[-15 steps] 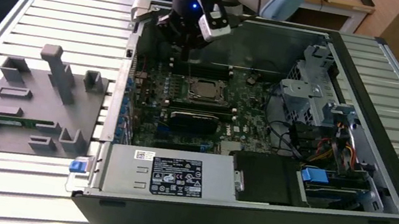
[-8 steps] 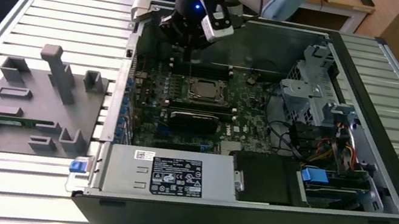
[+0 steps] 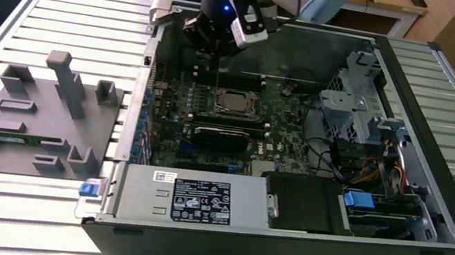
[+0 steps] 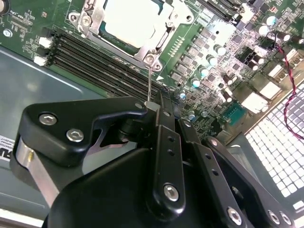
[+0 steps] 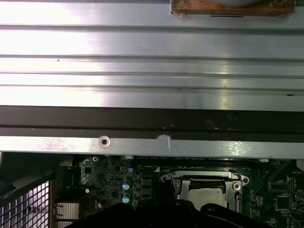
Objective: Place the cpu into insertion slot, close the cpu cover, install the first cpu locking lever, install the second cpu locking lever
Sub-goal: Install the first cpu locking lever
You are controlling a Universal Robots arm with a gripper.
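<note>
The cpu (image 4: 128,21) lies pale and flat in the insertion slot (image 3: 234,101) on the green board. The silvery cpu cover (image 4: 153,51) is folded down around it. In the first wrist view the cpu (image 5: 206,191) shows in the cover's cut-out. A thin wire locking lever (image 4: 149,83) stands up from the socket's corner, and its free end meets the tips of my gripper (image 4: 154,107). The black fingers (image 4: 164,142) are together; whether the wire is pinched between them I cannot tell. In the exterior view my gripper (image 3: 211,61) hangs inside the case, just behind the socket.
The open computer case lies on a slatted metal table (image 3: 87,18). Long black memory slots (image 4: 95,57) run beside the socket. A silver power supply (image 3: 187,197) and a drive cage (image 3: 352,111) crowd the case. A grey fixture (image 3: 42,116) sits at the exterior view's left.
</note>
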